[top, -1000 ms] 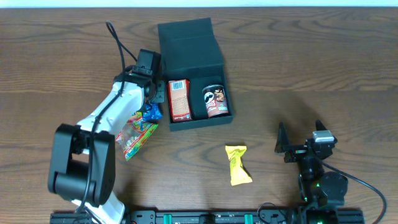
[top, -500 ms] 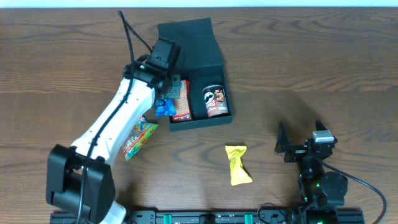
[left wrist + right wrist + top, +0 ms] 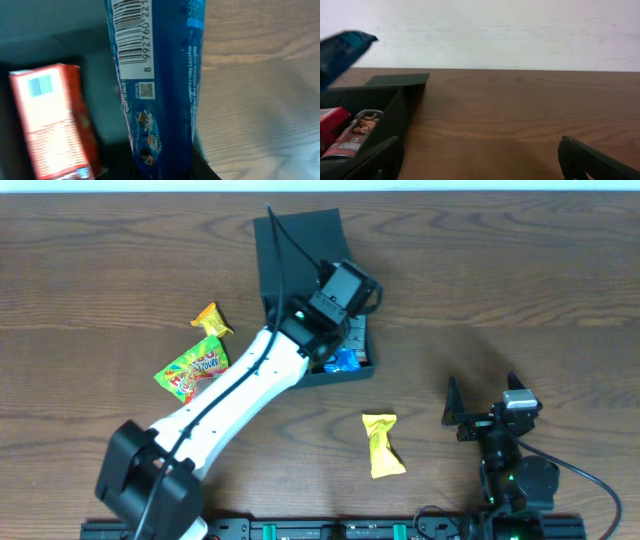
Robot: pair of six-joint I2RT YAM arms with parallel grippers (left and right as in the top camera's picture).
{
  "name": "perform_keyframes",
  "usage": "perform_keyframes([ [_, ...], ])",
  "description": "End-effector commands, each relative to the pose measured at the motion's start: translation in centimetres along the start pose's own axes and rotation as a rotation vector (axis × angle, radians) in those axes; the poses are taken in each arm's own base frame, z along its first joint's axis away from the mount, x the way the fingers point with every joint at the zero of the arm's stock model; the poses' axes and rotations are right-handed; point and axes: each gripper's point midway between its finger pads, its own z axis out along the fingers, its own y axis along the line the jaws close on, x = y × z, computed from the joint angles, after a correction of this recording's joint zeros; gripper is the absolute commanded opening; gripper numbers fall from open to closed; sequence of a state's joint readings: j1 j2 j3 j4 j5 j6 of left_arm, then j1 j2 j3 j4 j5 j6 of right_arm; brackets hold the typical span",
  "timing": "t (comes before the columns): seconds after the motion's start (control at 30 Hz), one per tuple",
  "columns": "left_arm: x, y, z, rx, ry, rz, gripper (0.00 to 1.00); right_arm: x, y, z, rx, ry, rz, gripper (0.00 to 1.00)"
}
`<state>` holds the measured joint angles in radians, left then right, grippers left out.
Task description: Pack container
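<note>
Under the left gripper [image 3: 330, 352] lies the container [image 3: 285, 275]. That gripper is clamped on a blue packet [image 3: 343, 361], which hangs at the container's near right corner, partly across the rim toward the table [image 3: 260, 90]. Whether the packet touches the container floor cannot be told.

Progress: roughly half done, on my reading. Two items are already inside: a red box [image 3: 50, 120], just left of the held packet, and a can [image 3: 355, 131] beside it. The blue packet is over the container but not yet let go.

Left to pack:
- A yellow packet [image 3: 382, 445], on the table between the two grippers.
- A green bag [image 3: 192, 370] and a small orange packet [image 3: 210, 319], both well to the left of the left gripper.
- Closing the lid [image 3: 300, 235] would come last.

The right gripper [image 3: 480, 415] has its fingers apart and holds nothing. It sits well apart from the container, to its right.

Container condition: dark, matte, square and shallow. The flap lid is folded back on the far side. The walls look straight and no damage is visible.
</note>
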<state>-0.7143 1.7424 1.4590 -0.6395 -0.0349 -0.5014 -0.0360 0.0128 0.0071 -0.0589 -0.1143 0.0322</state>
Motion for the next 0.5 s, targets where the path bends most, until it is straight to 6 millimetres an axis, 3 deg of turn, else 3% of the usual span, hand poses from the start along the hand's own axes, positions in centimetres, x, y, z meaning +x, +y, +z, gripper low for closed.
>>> perform_keyframes([
  [0.0, 0.2, -1.4, 1.8, 0.049, 0.033, -0.062, 0.11, 0.1, -0.4, 0.0, 0.018, 0.004, -0.01, 0.99],
  [0.2, 1.1, -1.7, 5.2, 0.048, 0.075, -0.126, 0.11, 0.1, -0.4, 0.0, 0.018, 0.004, -0.01, 0.99],
  [0.37, 0.7, -2.5, 6.5, 0.079, 0.056, -0.127, 0.12, 0.1, -0.4, 0.0, 0.018, 0.004, -0.01, 0.99],
  [0.47, 1.6, -2.9, 7.3, 0.1, 0.097, -0.148, 0.11, 0.1, -0.4, 0.0, 0.018, 0.004, -0.01, 0.99],
])
